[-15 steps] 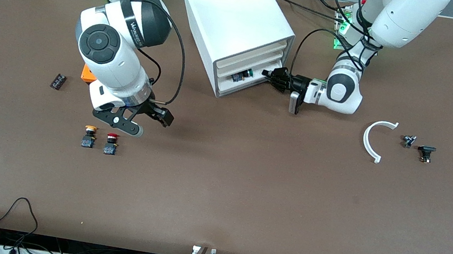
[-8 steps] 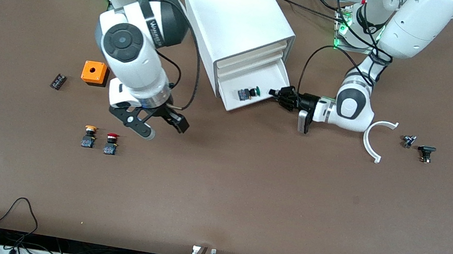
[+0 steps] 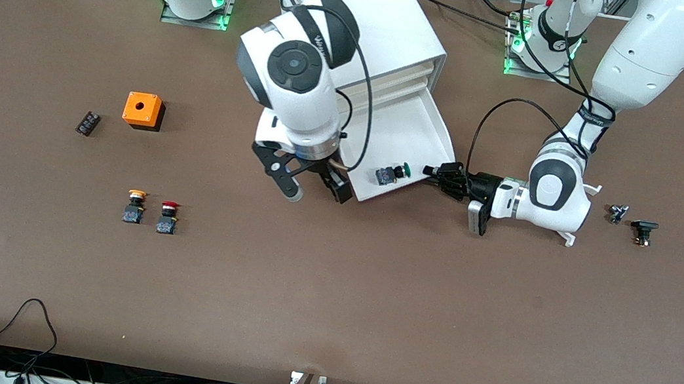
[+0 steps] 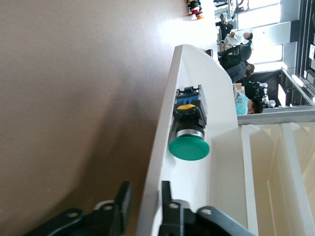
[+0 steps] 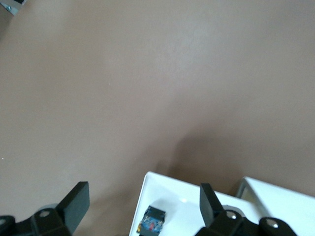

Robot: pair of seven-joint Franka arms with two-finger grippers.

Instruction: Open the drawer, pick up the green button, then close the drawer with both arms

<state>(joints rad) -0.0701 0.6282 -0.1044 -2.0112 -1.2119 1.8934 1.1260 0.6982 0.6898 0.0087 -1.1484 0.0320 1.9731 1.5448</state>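
I had the bottom drawer (image 3: 403, 135) drawn well out of the white cabinet (image 3: 365, 16), its tray reaching toward the front camera, and the green-capped button (image 3: 392, 174) lay on its side in the tray near the front slat, so it was exposed for a reach from above. The left gripper (image 3: 440, 173) sat low at the front corner of the drawer nearest the left arm's end of the worktop (image 3: 367, 301); in the left wrist view its fingers (image 4: 166, 206) straddled the front slat (image 4: 160, 162) with a narrow gap, one either side, and I judged they were just letting go rather than clamping. The right gripper (image 3: 312, 189) hung at the other front corner, over the worktop's edge of the drawer, fingers spread wide and holding nothing; the right wrist view showed the button's black body (image 5: 153, 221) between them lower down, which I took as lining up for the pick. Compared with a second earlier, the drawer had gone from barely cracked to fully out, the left arm had drawn back toward the front camera with it, its fingers had eased from tight shut, and the right arm had swung across from above the yellow button (image 3: 135, 205) and red button (image 3: 167, 216).
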